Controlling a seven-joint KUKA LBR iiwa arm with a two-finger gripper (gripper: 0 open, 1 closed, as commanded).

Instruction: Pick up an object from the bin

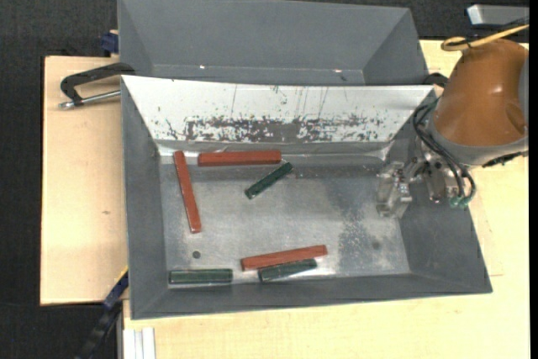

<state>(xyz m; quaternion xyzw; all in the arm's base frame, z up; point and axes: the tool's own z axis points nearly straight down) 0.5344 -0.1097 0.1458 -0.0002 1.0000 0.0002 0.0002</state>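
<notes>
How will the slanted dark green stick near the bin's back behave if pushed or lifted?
The dark green stick looks straight and flat-sided, so it is probably stiff and should slide, not roll. It looks thin, so likely light. Lying alone on the bin floor, it may pivot if pushed near one end.

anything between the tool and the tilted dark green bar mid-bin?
Nothing. In the camera view, bare grey metal bin floor runs from the tool to the tilted dark green rectangular bar.
</notes>
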